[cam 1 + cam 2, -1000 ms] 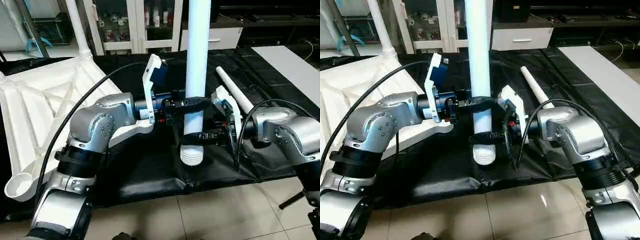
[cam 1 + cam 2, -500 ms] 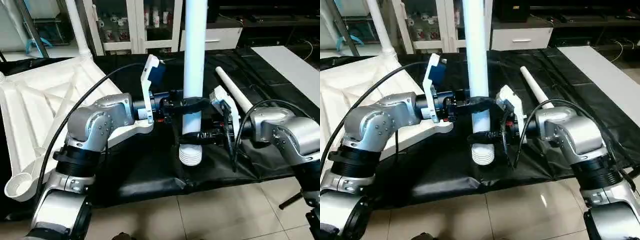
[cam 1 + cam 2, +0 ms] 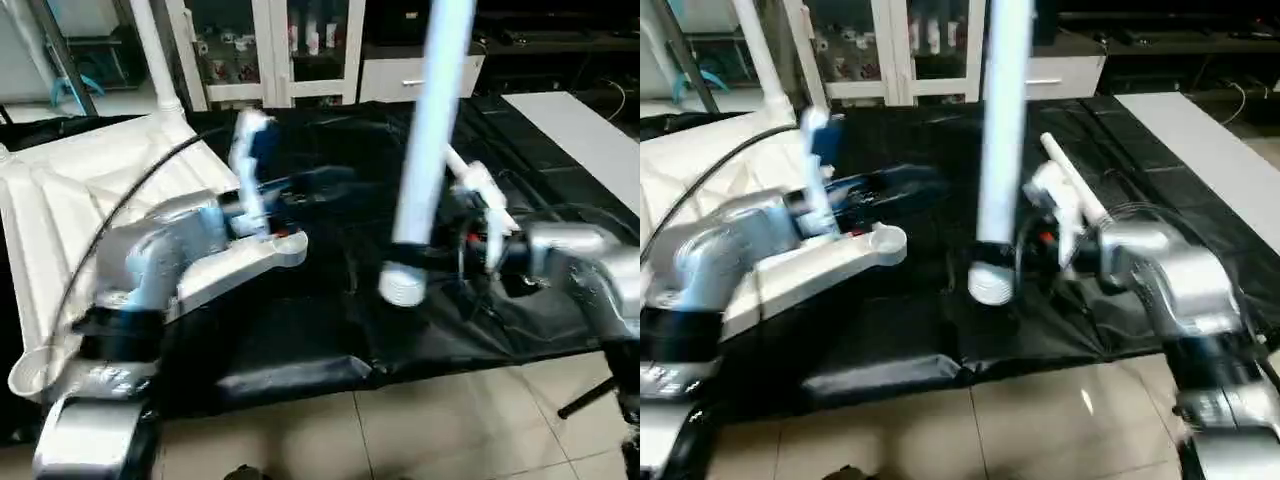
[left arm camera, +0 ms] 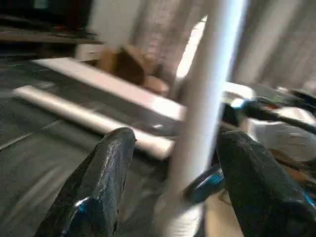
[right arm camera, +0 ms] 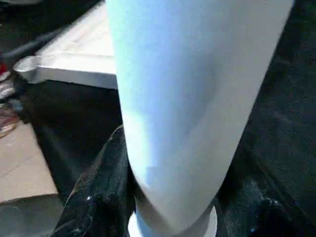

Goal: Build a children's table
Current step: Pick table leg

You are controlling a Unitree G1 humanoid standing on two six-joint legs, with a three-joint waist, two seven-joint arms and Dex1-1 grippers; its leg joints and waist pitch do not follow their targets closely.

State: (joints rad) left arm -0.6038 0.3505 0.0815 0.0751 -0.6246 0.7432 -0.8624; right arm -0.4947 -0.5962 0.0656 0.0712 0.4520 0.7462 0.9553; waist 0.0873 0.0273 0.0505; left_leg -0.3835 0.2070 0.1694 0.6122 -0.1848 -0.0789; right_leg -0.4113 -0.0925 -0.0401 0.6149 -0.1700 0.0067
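Head camera, left eye: the table top (image 3: 90,190) lay upside down on the black-draped work table (image 3: 560,150), ribs up, at the robot's left. 1 leg (image 3: 150,50) already stood upright in its far corner socket. A 2nd leg (image 3: 430,150) was held nearly upright over the cloth, its flared end (image 3: 402,285) lowest, with the right gripper (image 3: 440,262) closed around it just above that flare. The left gripper (image 3: 300,185) was blurred here, well apart from that leg and over the cloth beside the top.

Head camera, right eye: the same layout. A 3rd leg (image 3: 1072,180) lay flat on the cloth behind the held one. The empty near corner socket (image 3: 886,240) sat just left of the held leg's lower end.

Left wrist camera: the 2 black fingers (image 4: 98,177) stood spread wide with nothing between them. The held leg (image 4: 202,108) rose beyond them, apart from both, and the loose leg (image 4: 89,121) lay on the cloth further off.

Right wrist camera: the leg (image 5: 192,98) ran between the dark fingers (image 5: 98,197), which pinched it (the grip looked low, near the flare).

Progress, as I judged it: 1 leg fitted, 1 in hand, 1 waiting on the cloth; I could not spot a 4th. Most of the job remained, namely seating the held leg, fitting the others, and turning the table upright.
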